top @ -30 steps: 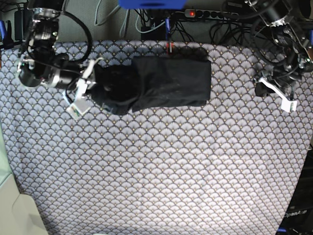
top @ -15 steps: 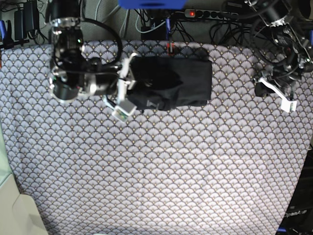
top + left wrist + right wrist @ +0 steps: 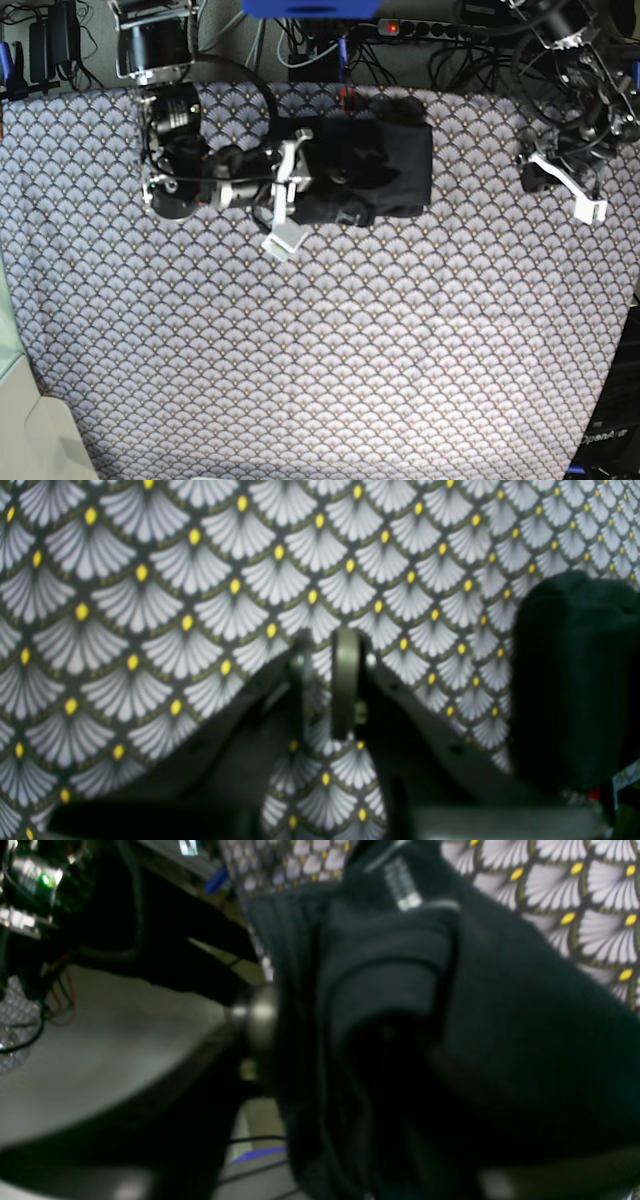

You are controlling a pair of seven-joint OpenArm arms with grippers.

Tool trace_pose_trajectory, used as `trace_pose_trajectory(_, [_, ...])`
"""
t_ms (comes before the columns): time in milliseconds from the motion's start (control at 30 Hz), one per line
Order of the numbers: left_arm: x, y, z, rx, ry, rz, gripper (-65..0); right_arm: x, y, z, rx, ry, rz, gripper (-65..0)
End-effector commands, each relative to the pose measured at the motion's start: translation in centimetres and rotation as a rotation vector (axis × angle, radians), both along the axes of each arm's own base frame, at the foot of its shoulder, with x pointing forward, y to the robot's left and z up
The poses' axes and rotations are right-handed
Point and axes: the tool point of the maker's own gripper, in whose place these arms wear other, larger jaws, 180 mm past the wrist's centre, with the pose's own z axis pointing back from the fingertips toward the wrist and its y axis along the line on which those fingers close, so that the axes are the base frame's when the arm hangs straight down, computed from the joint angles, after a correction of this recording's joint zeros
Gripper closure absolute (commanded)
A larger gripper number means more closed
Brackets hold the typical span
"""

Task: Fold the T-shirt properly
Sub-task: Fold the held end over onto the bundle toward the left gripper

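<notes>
Since a second ago your right tool (image 3: 285, 190) has carried the T-shirt's (image 3: 375, 170) left end rightward over the body, so the bundle now sits shorter at the tabletop's (image 3: 320, 350) far edge. Its jaws look parted, cloth lying between them, likely letting go. Your left tool (image 3: 565, 185) rests nearly closed, empty, clear of the fold.

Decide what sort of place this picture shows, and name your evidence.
Probably a robotics lab bench: a tablecloth covered table, a power strip amid tangled cables behind it, and two robot arms working a T-shirt.
</notes>
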Motion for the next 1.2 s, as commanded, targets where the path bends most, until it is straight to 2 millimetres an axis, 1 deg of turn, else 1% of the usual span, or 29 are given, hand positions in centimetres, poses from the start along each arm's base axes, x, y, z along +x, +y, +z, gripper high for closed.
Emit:
trace_pose_trajectory(0, [1.0,0.6,1.4,0.014,-0.057,0.000,-6.7,1.0,0.6,2.1,0.059,-0.054,-0.011,-30.6])
trace_pose_trajectory(33, [1.0,0.6,1.5,0.015,-0.058,0.000,-6.7,1.1,0.6,2.5,0.062,-0.071,-0.011,-32.7])
trace_pose_trajectory(100, [1.1,0.6,1.5,0.016,-0.059,0.000,-6.7,1.2,1.1,3.6,0.077,-0.112,-0.004,-34.5])
trace_pose_trajectory(167, [1.1,0.4,1.4,0.014,-0.058,-0.005,-6.7,1.5,1.7,5.3,0.102,-0.172,0.008,-34.7])
trace_pose_trajectory(267, [1.1,0.3,1.4,0.014,-0.057,-0.006,-6.7,1.1,3.1,7.1,0.125,-0.225,0.048,-34.6])
trace_pose_trajectory(433, [1.0,0.5,1.3,0.016,-0.053,-0.003,-6.7,0.3,4.8,7.9,0.158,-0.235,0.085,-34.4])
trace_pose_trajectory(533, [0.9,0.5,1.4,0.014,-0.051,-0.003,-6.7,0.2,5.0,7.8,0.158,-0.233,0.094,-34.2])
trace_pose_trajectory(567, [0.9,0.4,1.3,0.014,-0.048,-0.004,-6.7,0.5,4.9,8.0,0.151,-0.244,0.097,-34.0])
trace_pose_trajectory(633, [0.9,0.4,1.4,0.015,-0.049,-0.005,-6.7,1.1,3.8,7.6,0.113,-0.259,0.099,-32.4])
trace_pose_trajectory(733, [0.9,0.4,1.3,0.014,-0.048,-0.005,-6.7,1.8,2.5,7.4,0.071,-0.282,0.099,-27.0])
trace_pose_trajectory(800, [0.9,0.4,1.3,0.013,-0.049,-0.005,-6.7,2.1,1.3,6.7,0.026,-0.287,0.102,-20.6])
trace_pose_trajectory(933, [1.0,0.4,1.4,0.013,-0.053,-0.003,-6.7,2.3,-1.4,5.4,-0.052,-0.284,0.098,-4.6])
trace_pose_trajectory(1000, [1.0,0.4,1.4,0.014,-0.055,-0.003,-6.7,2.1,-2.2,4.8,-0.075,-0.275,0.098,-0.4])
trace_pose_trajectory(1067, [1.0,0.4,1.4,0.013,-0.055,-0.002,-6.7,1.2,-2.9,3.8,-0.092,-0.243,0.098,0.0])
trace_pose_trajectory(1167, [1.0,0.4,1.3,0.012,-0.054,-0.002,-6.7,-0.1,-3.2,2.7,-0.089,-0.196,0.085,0.0])
